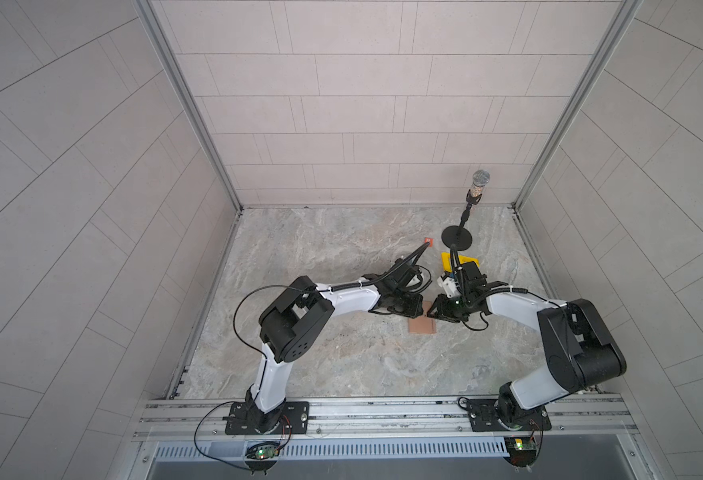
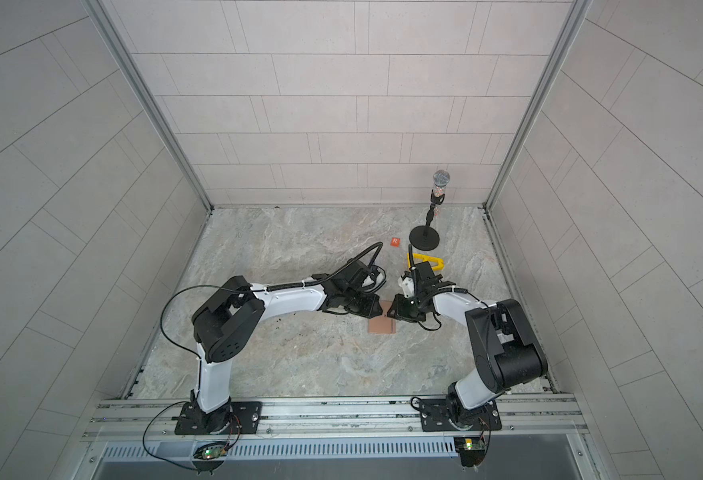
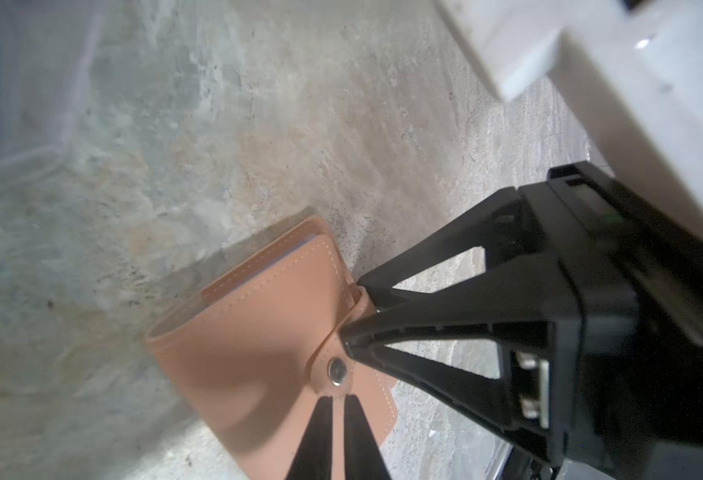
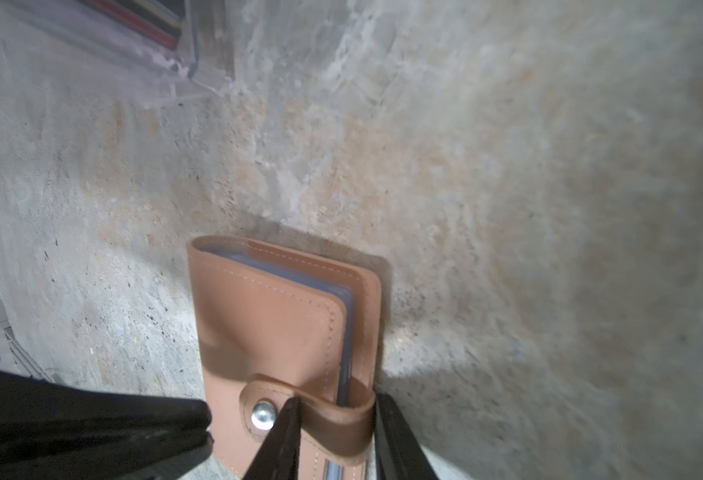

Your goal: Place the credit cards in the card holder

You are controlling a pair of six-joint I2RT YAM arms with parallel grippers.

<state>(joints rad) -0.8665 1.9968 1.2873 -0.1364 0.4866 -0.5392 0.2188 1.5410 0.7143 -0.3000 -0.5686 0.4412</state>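
The card holder (image 1: 422, 326) (image 2: 382, 325) is a tan folded wallet lying flat on the marble table, with its snap tab fastened. Blue-grey sleeves show at its open edge (image 4: 347, 316). My right gripper (image 4: 337, 399) is closed across the looped snap tab, one finger beside the metal snap (image 4: 263, 415) and the other at the wallet's outer edge. My left gripper (image 3: 338, 399) is shut, its tips resting on the cover just beside the snap (image 3: 337, 370). In both top views the two gripper heads meet over the wallet's far end. No credit cards show plainly.
A clear acrylic stand (image 4: 133, 50) with blurred red and dark thin edges in it sits beyond the wallet. A yellow object (image 1: 464, 259), a small orange square marked R (image 1: 427, 240) and a microphone on a round black base (image 1: 457, 239) stand at the back right.
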